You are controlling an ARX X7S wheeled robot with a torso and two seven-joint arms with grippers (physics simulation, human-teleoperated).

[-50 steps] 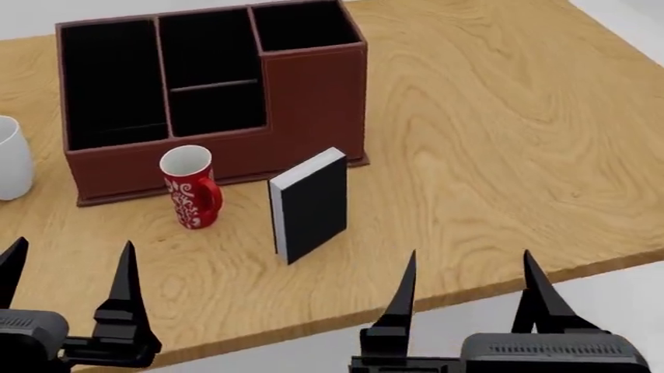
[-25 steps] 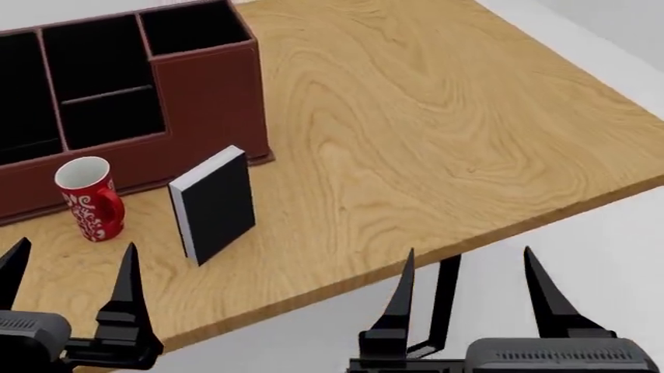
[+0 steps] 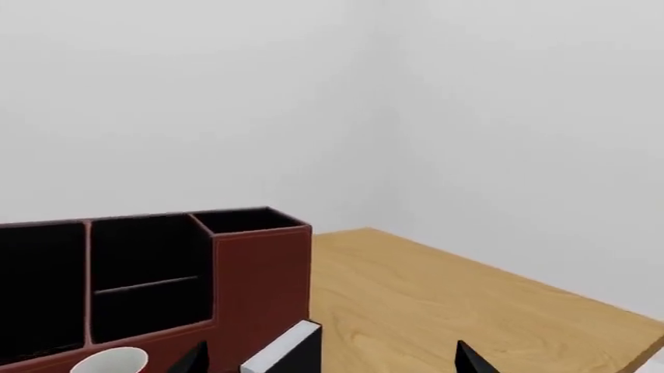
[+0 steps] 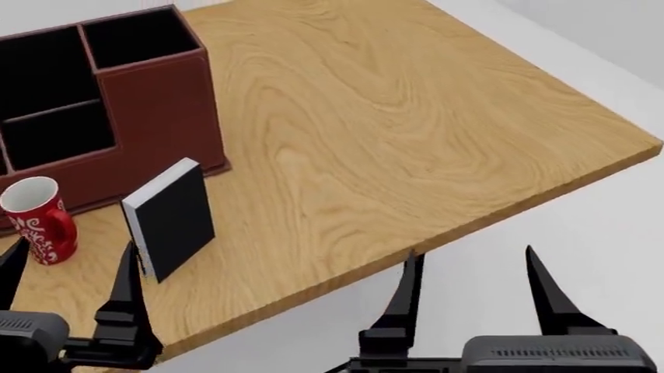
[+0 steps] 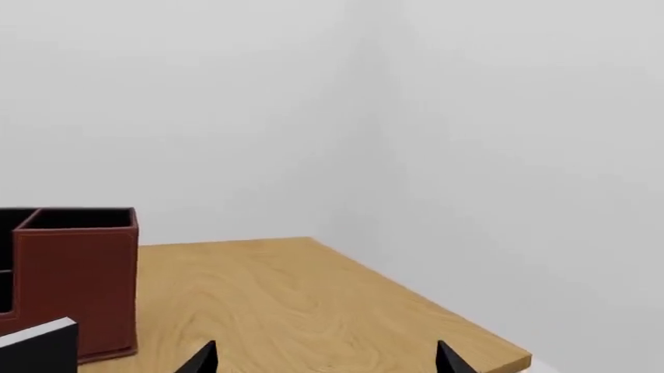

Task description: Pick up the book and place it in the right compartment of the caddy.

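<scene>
The black book (image 4: 171, 217) stands upright on the wooden table (image 4: 415, 116), white page edges facing me, just in front of the red-brown caddy (image 4: 155, 101). The right compartment (image 4: 140, 35) is the black-lined bin behind the tall front wall. My left gripper (image 4: 71, 264) is open, near the table's front edge, with the book a little beyond its right finger. My right gripper (image 4: 472, 268) is open off the table's front edge, holding nothing. The left wrist view shows the book (image 3: 285, 350) and caddy (image 3: 260, 272) ahead of the gripper (image 3: 332, 361). The right wrist view shows the caddy (image 5: 78, 287), book (image 5: 42, 342) and gripper (image 5: 326, 361).
A red patterned mug (image 4: 36, 221) stands left of the book, in front of the caddy's low wall. The table's right corner (image 4: 648, 144) and front edge drop to pale floor. White walls rise behind the table.
The head view has swung right: caddy, red mug and book have slid left in the picture, and the white mug has left it. Both grippers stay open.
</scene>
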